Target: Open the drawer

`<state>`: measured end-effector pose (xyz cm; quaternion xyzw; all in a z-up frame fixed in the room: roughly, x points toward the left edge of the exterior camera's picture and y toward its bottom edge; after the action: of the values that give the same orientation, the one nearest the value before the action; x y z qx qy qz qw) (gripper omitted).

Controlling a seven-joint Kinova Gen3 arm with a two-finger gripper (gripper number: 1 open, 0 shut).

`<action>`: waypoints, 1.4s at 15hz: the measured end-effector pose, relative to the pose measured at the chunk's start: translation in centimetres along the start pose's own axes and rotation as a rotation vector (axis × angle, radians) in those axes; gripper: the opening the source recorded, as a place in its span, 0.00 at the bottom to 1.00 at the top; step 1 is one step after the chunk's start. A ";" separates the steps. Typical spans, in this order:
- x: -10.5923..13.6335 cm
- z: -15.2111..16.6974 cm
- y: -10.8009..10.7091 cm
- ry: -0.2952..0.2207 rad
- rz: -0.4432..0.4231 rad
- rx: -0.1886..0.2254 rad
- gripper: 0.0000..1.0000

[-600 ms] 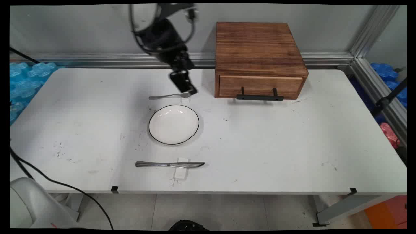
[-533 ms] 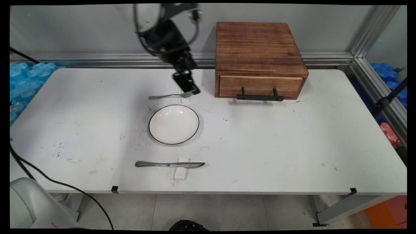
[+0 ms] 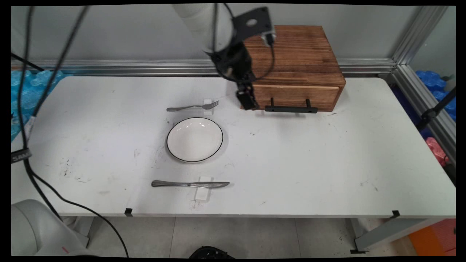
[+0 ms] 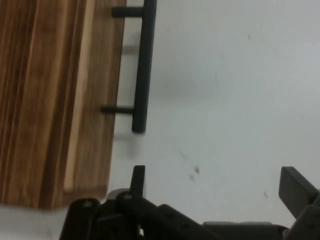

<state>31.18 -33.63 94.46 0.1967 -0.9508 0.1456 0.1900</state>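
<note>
My gripper (image 3: 248,103) hangs well above the table at the left front corner of the wooden drawer box (image 3: 291,65). It is open, with nothing between its fingers. In the hand view the gripper (image 4: 217,182) has bare table between its two fingers (image 4: 137,177), and the box's front (image 4: 90,100) with its black bar handle (image 4: 142,70) lies just beyond the left one. The drawer looks pushed in, its handle (image 3: 290,108) just to the right of the gripper. A metal fork (image 3: 193,107) lies to the left, its tines resting on a small white block (image 3: 207,102).
A white plate with a dark rim (image 3: 194,139) sits in front of the fork. Nearer the front edge a table knife (image 3: 189,184) lies across another white block (image 3: 202,194). Black cables (image 3: 32,120) hang at the left.
The gripper has moved to the right, from the fork's tines to the left front corner of the drawer box. The fork, plate and knife lie where they were.
</note>
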 end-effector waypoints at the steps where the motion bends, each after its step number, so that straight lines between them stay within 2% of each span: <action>1: 0.9 1.3 -0.1 -0.001 0.009 0.006 1.00; 6: 4.5 7.2 -1.0 -0.019 0.043 0.027 1.00; 10: 6.3 11.3 -1.6 -0.043 0.061 0.014 1.00; 13: 7.2 13.7 -2.0 -0.056 0.071 0.001 1.00; 21: 8.7 17.8 -2.5 -0.076 0.078 -0.008 1.00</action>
<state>19.40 -44.84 82.82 0.1642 -0.9648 0.1413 0.1488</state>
